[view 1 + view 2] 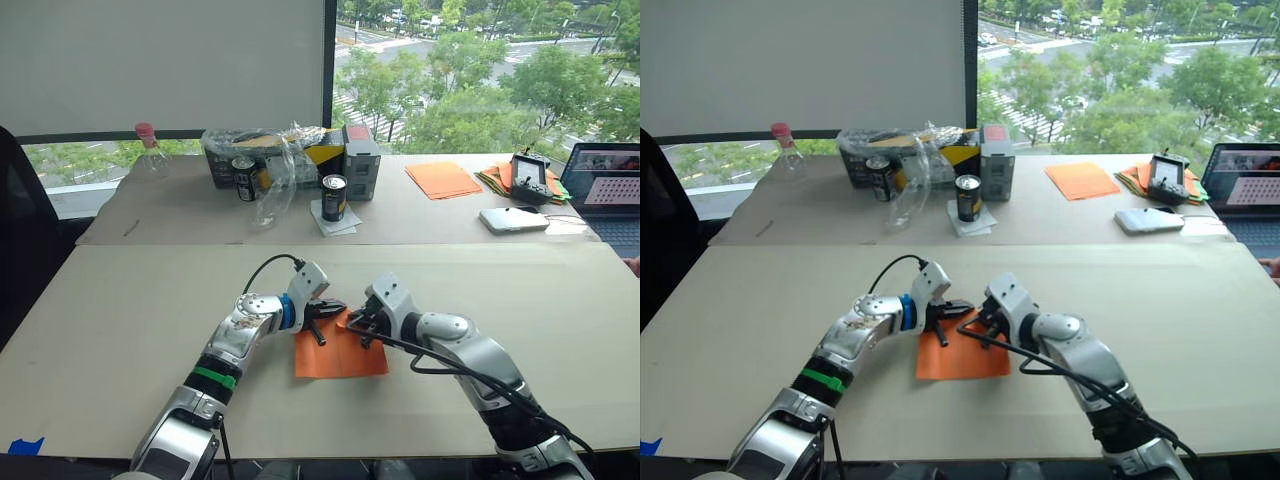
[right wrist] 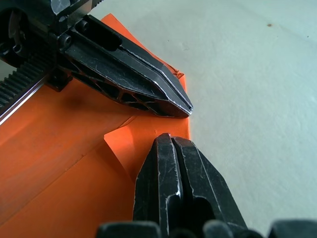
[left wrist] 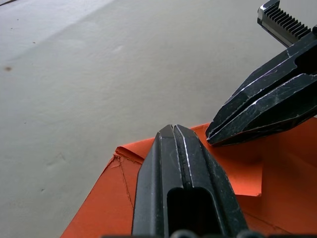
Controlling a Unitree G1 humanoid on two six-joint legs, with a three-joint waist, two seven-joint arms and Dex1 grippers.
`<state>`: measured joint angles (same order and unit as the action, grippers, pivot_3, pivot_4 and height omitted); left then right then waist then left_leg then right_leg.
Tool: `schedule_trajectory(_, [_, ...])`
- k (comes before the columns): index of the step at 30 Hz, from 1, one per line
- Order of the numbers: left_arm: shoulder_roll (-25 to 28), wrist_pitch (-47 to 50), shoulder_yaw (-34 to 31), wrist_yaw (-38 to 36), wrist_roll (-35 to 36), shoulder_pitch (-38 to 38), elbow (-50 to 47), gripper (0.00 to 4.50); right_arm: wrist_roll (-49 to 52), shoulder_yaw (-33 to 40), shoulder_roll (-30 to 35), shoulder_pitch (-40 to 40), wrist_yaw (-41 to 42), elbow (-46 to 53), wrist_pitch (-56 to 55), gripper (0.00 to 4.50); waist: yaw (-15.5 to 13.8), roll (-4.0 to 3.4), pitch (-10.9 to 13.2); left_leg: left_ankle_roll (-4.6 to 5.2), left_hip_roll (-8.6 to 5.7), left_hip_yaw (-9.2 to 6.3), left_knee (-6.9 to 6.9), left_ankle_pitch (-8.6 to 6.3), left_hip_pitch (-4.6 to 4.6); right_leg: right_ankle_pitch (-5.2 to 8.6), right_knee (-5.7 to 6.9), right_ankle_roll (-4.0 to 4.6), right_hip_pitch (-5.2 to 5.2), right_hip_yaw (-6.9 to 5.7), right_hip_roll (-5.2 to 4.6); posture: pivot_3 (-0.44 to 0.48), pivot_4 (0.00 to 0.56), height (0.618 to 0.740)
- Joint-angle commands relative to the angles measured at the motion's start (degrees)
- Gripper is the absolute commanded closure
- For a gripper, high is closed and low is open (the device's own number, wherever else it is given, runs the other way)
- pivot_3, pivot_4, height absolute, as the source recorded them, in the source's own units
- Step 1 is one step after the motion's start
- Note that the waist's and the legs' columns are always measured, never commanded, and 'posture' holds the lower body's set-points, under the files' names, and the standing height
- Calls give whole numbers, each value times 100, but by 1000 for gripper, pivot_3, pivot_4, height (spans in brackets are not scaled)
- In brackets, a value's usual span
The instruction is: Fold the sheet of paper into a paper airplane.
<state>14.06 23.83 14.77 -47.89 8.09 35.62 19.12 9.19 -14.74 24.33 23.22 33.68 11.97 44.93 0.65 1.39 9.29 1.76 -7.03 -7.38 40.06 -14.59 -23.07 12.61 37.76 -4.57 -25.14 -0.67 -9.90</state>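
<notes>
We should press each fold flat along its whole crease before releasing, keeping the edges aligned so the sheet of paper (image 1: 340, 355) does not skew. It lies on the near part of the table (image 1: 120, 320), a small flap already turned over at its far corner. Our left gripper (image 1: 335, 309) and right gripper (image 1: 352, 318) meet tip to tip there, fingers closed, both forearms angled inward and low over the sheet.
</notes>
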Motion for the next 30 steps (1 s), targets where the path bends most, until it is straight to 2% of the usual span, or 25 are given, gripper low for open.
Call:
schedule_trajectory(1, [38,57,70,-16,-90,-98,-44,4500,-47,45,84,-221,-46,15,20,4479,0,0,-2,0,0,0,0,0,1,0,0,0,1,0,0,0,150,695])
schedule_trajectory(7, [85,24,77,-74,-118,-81,-1,4500,191,513,321,-806,-20,425,254,4479,-44,2,-7,5,-1,0,1,-3,7,0,-5,-1,11,0,0,0,150,695])
schedule_trajectory(15, [86,4,86,-115,-122,-80,36,4500,430,818,557,-1159,-49,936,501,4479,-63,2,-8,6,0,0,-2,-4,14,1,-6,-3,17,-1,0,0,150,695])
schedule_trajectory(23, [95,-37,111,-153,-159,-57,85,4500,568,983,272,-646,-264,1195,326,4479,-65,3,-8,7,0,1,-1,-4,11,1,-7,-3,14,1,0,0,150,695])
schedule_trajectory(30, [72,-28,91,-134,-171,-21,71,4500,352,488,120,-566,-361,934,214,4479,-65,2,-8,8,0,1,-3,-5,8,1,-11,-3,11,1,0,0,150,695])
